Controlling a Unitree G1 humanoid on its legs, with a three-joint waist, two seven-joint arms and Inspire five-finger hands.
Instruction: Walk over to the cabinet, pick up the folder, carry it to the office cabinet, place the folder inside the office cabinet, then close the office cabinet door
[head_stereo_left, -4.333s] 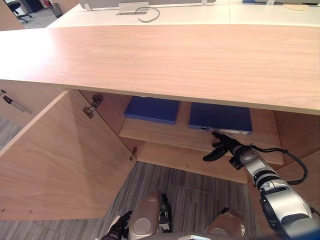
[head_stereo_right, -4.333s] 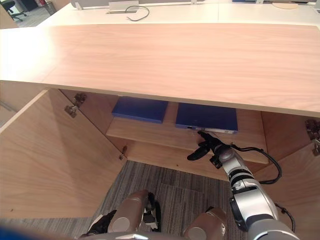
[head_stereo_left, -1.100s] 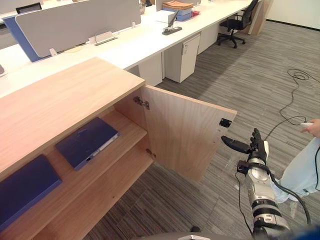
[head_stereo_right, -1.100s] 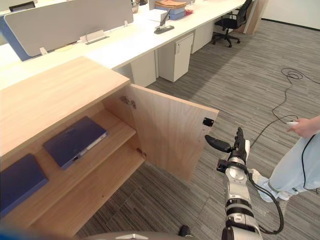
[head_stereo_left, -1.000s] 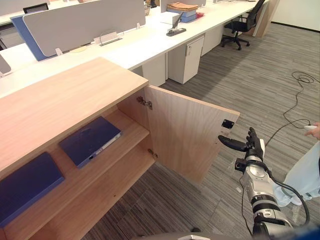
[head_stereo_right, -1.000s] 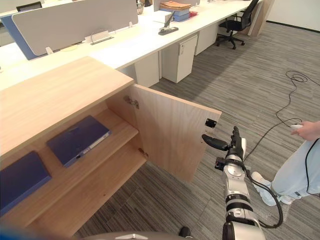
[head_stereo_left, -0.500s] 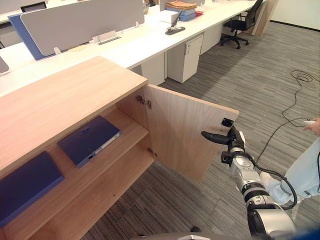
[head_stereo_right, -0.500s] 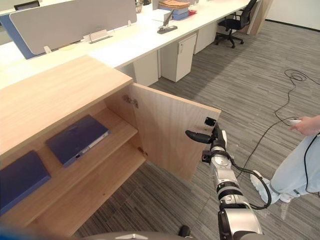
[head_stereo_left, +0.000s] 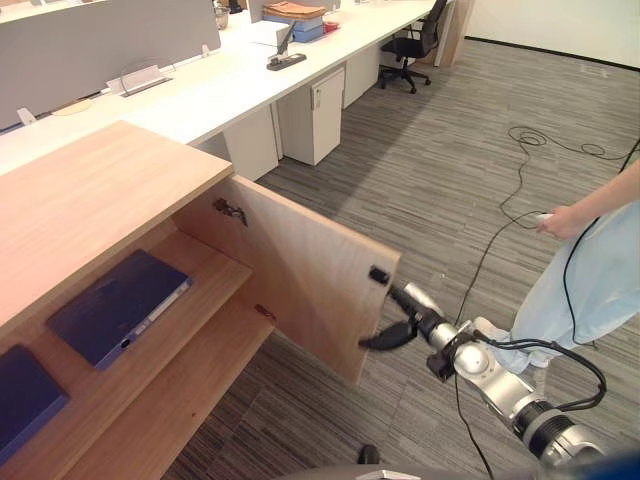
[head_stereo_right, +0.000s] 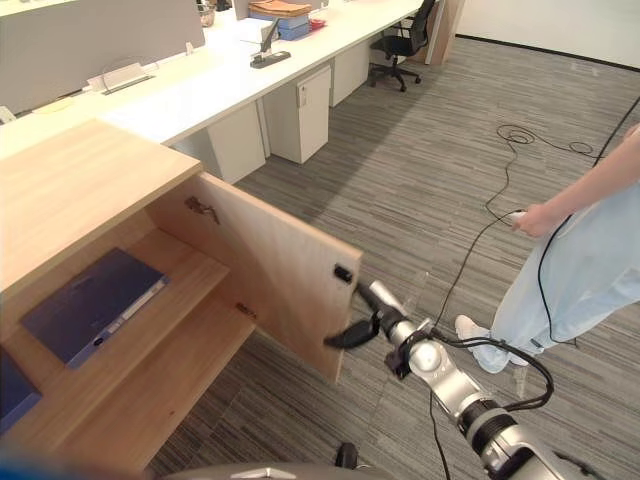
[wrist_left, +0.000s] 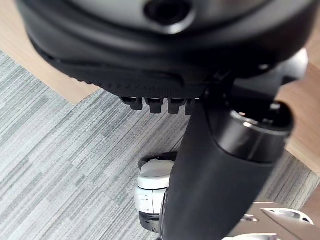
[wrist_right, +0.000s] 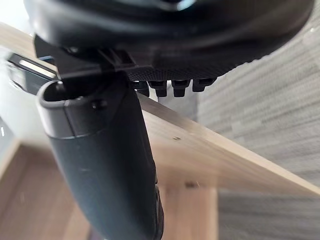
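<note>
The office cabinet stands at the left with its right door swung out over the carpet. A dark blue folder lies flat on the upper shelf, and a second blue folder lies further left. My right hand is open at the door's free edge. Its thumb crosses in front of the inner face, and its fingers reach behind the outer face. The right wrist view shows that thumb against the door's wooden edge. My left hand hangs over the carpet, holding nothing.
A person in light clothes stands close on the right, holding a small device. White desks with a pedestal drawer unit and an office chair line the back. Grey carpet spreads between them.
The camera has swung right, bringing the person further into view. My right hand has gone from beside the door's latch corner up to its free edge, thumb now across the inner face.
</note>
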